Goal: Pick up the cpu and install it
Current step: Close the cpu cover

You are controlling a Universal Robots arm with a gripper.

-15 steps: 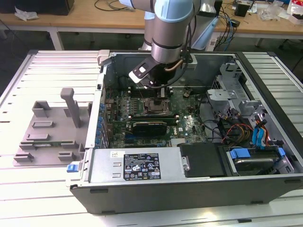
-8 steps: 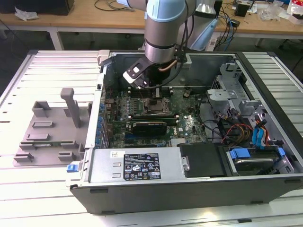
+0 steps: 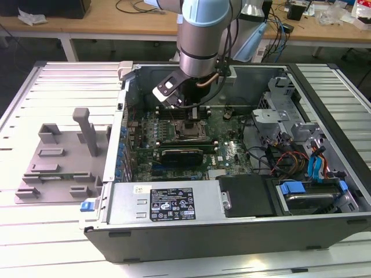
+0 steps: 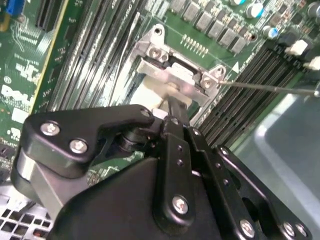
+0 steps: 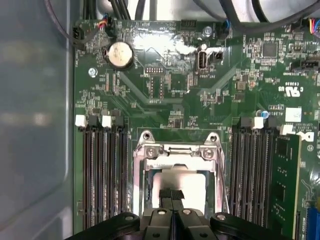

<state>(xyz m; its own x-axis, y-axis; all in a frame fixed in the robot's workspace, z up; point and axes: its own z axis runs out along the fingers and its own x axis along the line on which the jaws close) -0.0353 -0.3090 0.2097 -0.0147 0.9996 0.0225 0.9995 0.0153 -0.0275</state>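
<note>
Hanging closed, fingers (image 5: 166, 196) sit over the cpu (image 5: 194, 184) inside the socket frame (image 5: 175, 150).

One robot arm (image 3: 203, 35) is carrying one gripper (image 5: 171, 193). One open computer case (image 3: 232, 238) is holding one motherboard (image 5: 150, 115), which is bearing one socket frame (image 5: 175, 150), one cpu (image 5: 194, 187), one coin battery (image 5: 120, 54) and two banks of memory slots (image 5: 105, 175). One grey tray (image 3: 55, 174) is lying outside.

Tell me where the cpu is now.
In the first wrist view the cpu lies inside the socket frame, between two banks of memory slots, at the tip of the gripper.
</note>
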